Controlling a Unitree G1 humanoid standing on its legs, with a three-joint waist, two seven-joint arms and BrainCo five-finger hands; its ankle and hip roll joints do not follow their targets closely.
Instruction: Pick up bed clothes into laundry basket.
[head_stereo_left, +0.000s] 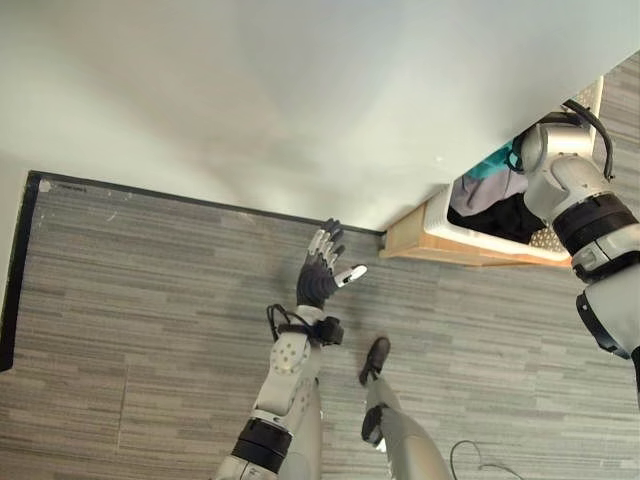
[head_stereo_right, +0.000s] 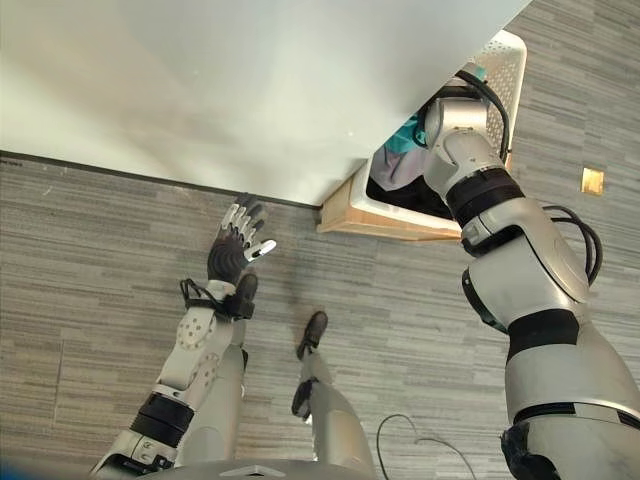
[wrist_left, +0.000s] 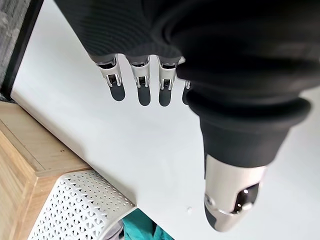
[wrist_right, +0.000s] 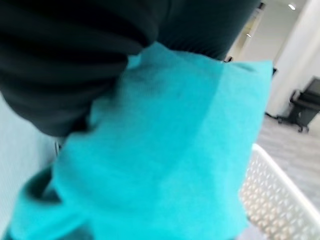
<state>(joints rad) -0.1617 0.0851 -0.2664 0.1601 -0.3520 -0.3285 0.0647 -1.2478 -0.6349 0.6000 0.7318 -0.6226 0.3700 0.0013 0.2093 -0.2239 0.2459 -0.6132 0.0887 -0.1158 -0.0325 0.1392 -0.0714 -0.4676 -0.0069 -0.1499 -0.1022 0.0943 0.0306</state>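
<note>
Left hand: fingers spread, nothing held, raised beside the white table. Right hand: fingers closed on teal cloth over the white laundry basket.

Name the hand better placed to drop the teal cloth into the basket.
Right. The teal cloth drapes against the right hand, directly above the white laundry basket. The left hand hangs open beside the table.

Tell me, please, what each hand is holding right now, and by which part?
The left hand holds nothing, fingers straight. The right hand's fingers hold the teal cloth over the laundry basket.
</note>
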